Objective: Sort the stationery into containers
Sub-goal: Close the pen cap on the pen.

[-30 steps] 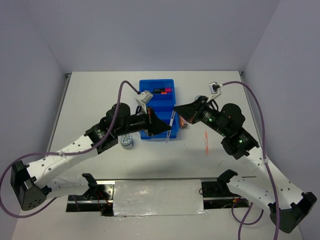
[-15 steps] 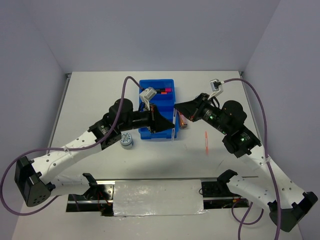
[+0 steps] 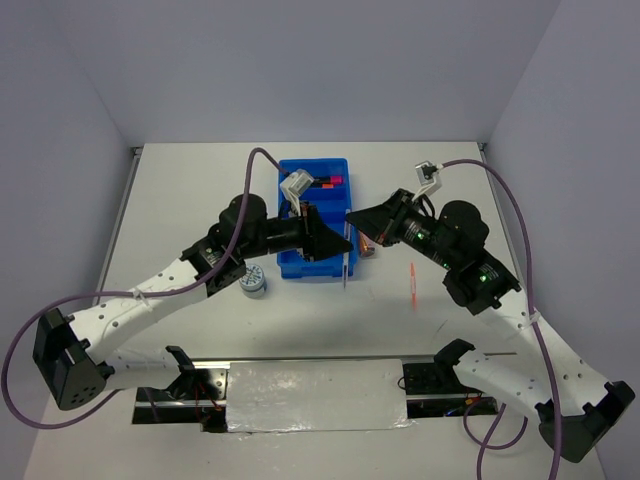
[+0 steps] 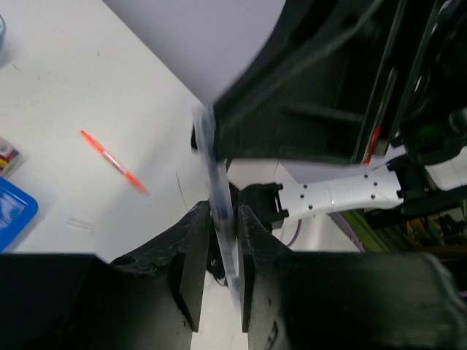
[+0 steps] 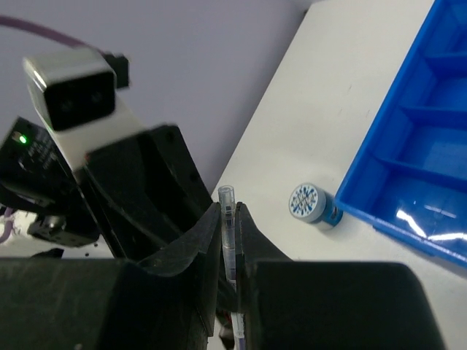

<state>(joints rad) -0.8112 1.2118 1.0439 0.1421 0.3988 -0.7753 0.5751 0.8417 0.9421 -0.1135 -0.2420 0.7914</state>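
Observation:
A thin grey pen [image 3: 346, 264] hangs upright just off the near right corner of the blue tray [image 3: 290, 170]. My right gripper [image 3: 351, 220] is shut on its upper part; in the right wrist view the pen [image 5: 228, 219] is pinched between the fingers of that gripper [image 5: 228, 209]. My left gripper [image 3: 347, 246] faces it from the left with its jaws slightly open around the same pen [image 4: 219, 219], which leans on one finger with a gap at the other, as the left wrist view of the gripper [image 4: 219, 213] shows. Pink-capped markers [image 3: 326, 182] lie in the tray's far compartment.
A blue-white lidded jar [image 3: 253, 282] stands on the table left of the tray's near corner. An orange pen [image 3: 412, 285] lies on the table to the right. A pink-copper tube [image 3: 366, 246] lies beside the tray's right wall, under the right arm.
The left arm has reached further right to meet the right gripper at the pen. The left jaws, shut on the pen before, have parted; the right gripper keeps its grip.

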